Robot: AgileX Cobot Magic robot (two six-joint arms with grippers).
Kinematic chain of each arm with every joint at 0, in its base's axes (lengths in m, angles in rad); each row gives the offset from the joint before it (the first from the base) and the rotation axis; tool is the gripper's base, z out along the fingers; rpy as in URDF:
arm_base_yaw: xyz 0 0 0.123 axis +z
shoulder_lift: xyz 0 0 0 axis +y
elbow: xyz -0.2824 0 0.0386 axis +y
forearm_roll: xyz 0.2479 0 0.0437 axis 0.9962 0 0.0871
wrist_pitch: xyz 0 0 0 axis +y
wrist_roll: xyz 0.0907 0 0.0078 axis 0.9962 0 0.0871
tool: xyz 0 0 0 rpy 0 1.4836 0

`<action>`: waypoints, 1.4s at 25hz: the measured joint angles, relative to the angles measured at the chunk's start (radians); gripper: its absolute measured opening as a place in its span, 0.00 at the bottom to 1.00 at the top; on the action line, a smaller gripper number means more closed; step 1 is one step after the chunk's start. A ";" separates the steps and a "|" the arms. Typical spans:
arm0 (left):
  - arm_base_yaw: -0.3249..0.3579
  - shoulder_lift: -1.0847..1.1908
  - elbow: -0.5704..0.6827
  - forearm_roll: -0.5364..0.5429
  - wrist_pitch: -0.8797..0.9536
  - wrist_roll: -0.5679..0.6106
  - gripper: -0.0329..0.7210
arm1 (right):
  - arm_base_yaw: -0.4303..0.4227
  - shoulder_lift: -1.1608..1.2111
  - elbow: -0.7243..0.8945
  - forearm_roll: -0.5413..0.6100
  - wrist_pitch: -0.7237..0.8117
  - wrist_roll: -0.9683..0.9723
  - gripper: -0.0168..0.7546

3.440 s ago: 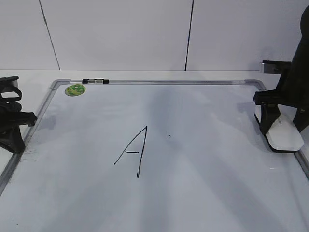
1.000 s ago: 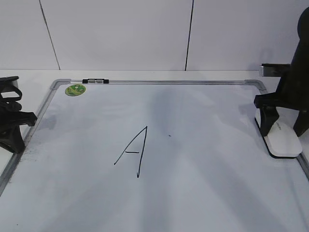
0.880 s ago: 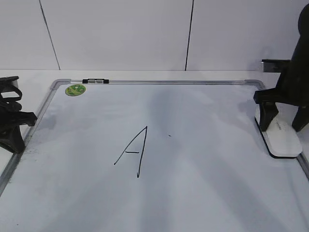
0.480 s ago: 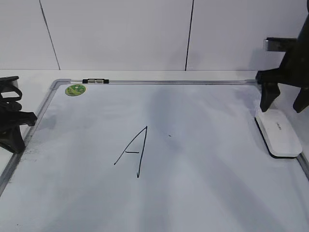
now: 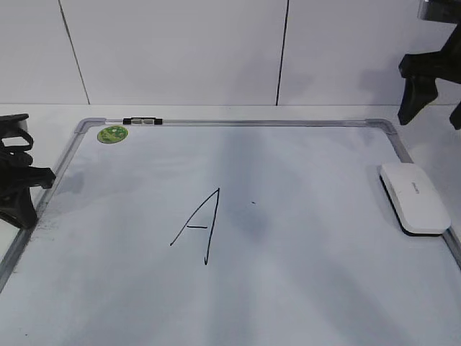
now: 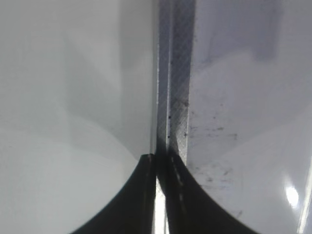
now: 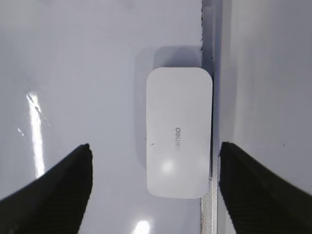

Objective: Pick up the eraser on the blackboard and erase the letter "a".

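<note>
Exterior view coverage takes in most of the blackboard (image 5: 302,288), with a large capital "A" (image 5: 198,227) drawn near its middle and a green sticker (image 5: 112,133) at the far left corner; no small "a" can be made out, only a tiny dark speck beside the capital. The eraser (image 7: 179,131) is seen from above in the right wrist view, lying flat against the board's right frame, a grey logo printed on it. The right gripper (image 7: 153,190) is held well above it, jaws spread wide and empty. The left gripper (image 6: 161,195) is pressed together over the left frame (image 6: 173,97). White wall panels (image 5: 173,50) are seen behind the table.
</note>
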 joint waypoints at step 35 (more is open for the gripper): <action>-0.005 -0.590 0.002 0.024 0.162 -0.004 0.42 | 0.000 -0.383 0.105 0.055 0.017 0.000 0.80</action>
